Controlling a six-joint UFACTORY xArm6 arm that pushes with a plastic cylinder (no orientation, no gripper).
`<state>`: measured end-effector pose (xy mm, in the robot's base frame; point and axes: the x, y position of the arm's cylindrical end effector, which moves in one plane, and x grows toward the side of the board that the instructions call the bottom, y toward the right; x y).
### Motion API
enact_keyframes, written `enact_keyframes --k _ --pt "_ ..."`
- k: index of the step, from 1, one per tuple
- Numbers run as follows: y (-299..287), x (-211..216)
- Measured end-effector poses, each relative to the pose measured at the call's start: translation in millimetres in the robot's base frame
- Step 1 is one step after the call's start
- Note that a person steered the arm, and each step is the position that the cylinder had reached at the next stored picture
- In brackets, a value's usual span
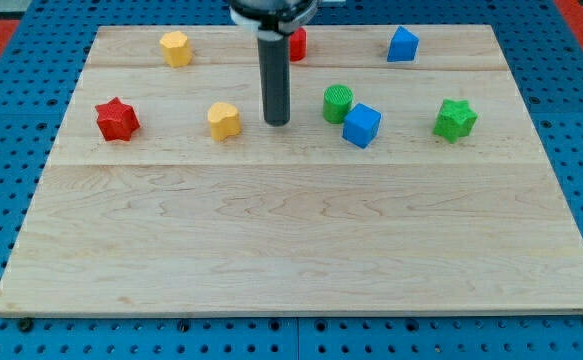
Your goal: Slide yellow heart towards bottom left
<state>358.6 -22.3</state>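
The yellow heart [224, 120] lies on the wooden board [301, 240], left of centre in the upper part. My tip [277, 123] rests on the board just to the view's right of the heart, with a small gap between them. The dark rod rises straight up from the tip to the view's top edge.
A yellow hexagon block [175, 48] sits at the top left. A red star [117, 119] is at the left. A red block [296, 43] is partly hidden behind the rod. A green cylinder [337, 103], blue cube [361, 125], green star [455, 119] and blue block [402, 45] are at the right.
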Motion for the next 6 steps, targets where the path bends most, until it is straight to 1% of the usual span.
enact_keyframes --k 2,3,4,5,6 --pt "-111 22" --pt "-101 16" --pt "-116 45" --pt "-144 84" --pt "-130 82"
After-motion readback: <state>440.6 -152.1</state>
